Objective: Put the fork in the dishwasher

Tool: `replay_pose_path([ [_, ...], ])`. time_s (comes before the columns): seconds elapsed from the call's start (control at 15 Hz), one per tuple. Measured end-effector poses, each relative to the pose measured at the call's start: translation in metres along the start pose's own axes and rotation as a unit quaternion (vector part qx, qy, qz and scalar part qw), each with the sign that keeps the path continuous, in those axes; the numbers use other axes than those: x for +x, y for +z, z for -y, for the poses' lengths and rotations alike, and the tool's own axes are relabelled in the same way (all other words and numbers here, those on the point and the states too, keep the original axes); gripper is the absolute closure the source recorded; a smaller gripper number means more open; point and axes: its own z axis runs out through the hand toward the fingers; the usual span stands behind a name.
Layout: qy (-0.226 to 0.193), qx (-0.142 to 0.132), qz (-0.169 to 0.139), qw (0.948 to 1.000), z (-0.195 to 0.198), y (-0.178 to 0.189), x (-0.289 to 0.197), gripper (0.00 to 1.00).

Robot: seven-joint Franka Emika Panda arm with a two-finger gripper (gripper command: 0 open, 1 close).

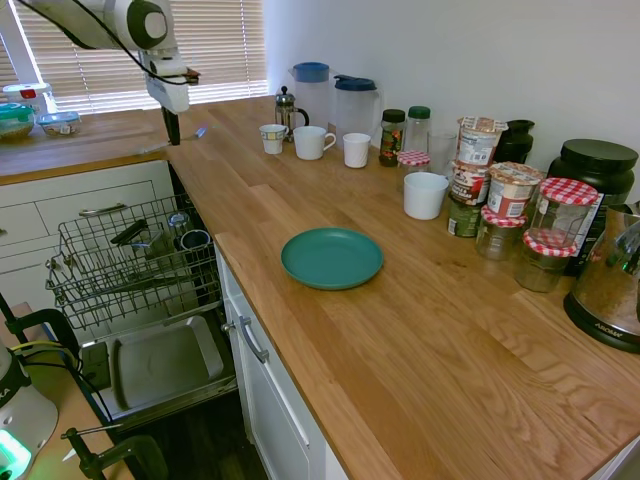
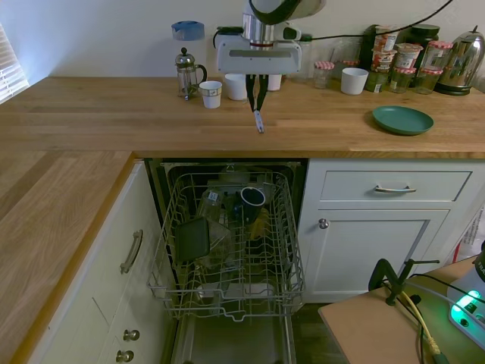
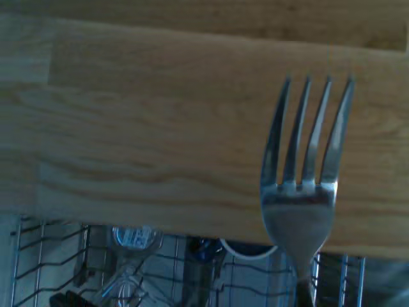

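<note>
While I watch the second exterior view, the grey wire-racked dishwasher (image 2: 227,250) sits open in the lower middle, and above the wooden counter edge my black two-finger gripper (image 2: 256,97) is clamped on the slim silvery fork (image 2: 258,121). Judging risk: tines could snag rack wires or dark cups.

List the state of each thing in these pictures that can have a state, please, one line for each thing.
fork: held by the gripper, roughly level, tines toward the wall, above the counter edge
gripper: shut on the fork
dishwasher: door open, rack pulled out, partly loaded with cups
green plate: empty, flat on the counter
white drawers: closed
red-checked jars: lids on
</note>
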Motion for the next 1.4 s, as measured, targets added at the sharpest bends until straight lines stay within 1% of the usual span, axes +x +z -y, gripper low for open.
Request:
replay_pose_path([
  [0.07,0.002,0.006,-0.001,1.0,-0.012,0.006,-0.011,1.0],
  [0.27,0.003,0.004,-0.001,1.0,-0.013,0.008,-0.011,1.0],
  [0.47,0.005,-0.008,0.001,1.0,-0.02,0.021,-0.026,1.0],
  [0.73,0.01,-0.025,0.005,0.9996,-0.048,0.066,-0.069,1.0],
  [1.0,0.015,-0.036,0.007,0.9992,-0.079,0.105,-0.103,1.0],
  [1.2,0.018,-0.043,0.008,0.9989,-0.103,0.134,-0.117,1.0],
  [1.4,0.017,-0.049,0.011,0.9986,-0.113,0.165,-0.119,1.0],
])
